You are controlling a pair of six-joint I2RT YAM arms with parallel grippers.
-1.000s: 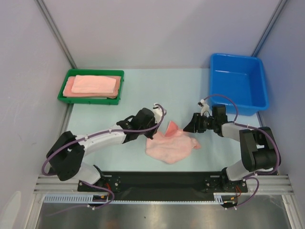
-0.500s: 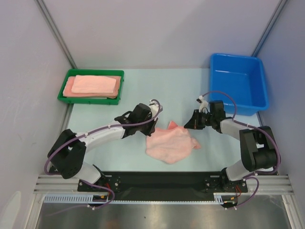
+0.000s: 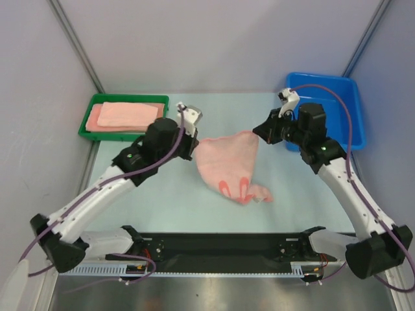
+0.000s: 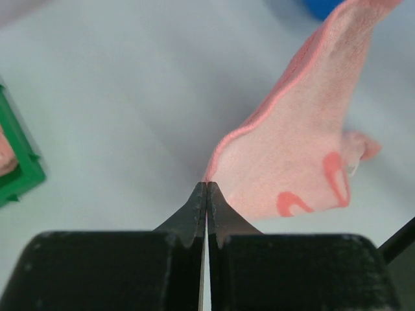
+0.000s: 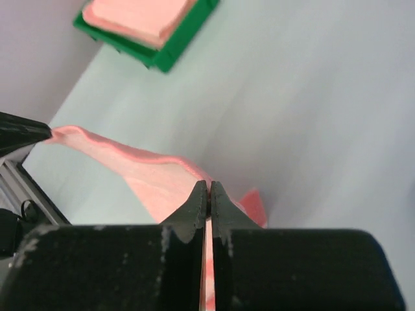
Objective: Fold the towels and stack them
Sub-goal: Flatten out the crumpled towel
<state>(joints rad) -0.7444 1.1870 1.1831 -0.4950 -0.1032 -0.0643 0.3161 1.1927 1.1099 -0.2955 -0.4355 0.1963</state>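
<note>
Pink towel (image 3: 227,162) is held up off the table (image 3: 162,201) by both grippers, roughly mid-table, between the two arms.

Left gripper (image 3: 195,143): clamped on the towel's top left corner. In the left wrist view the jaws are seen pressed together, with the hem pinched right at the tips.

Right gripper (image 3: 257,133): clamped on the top right corner. In the right wrist view the jaws are closed with pink cloth caught between them.

The top edge is stretched between the two grippers, sagging slightly. The rest of the towel hangs down and narrows toward the near side. A darker pink loop motif (image 3: 233,188) is seen near the lower edge. The bottom tip is bunched low by the table. Whether it touches the surface cannot be told.

Folded towels (image 3: 126,115), same salmon pink, are stacked flat in the green tray (image 3: 130,98) at the far left of the table, well apart from the held towel.

A blue bin (image 3: 337,133) sits at the far right, just behind the right arm. No cloth is seen in the part of it that shows.
</note>
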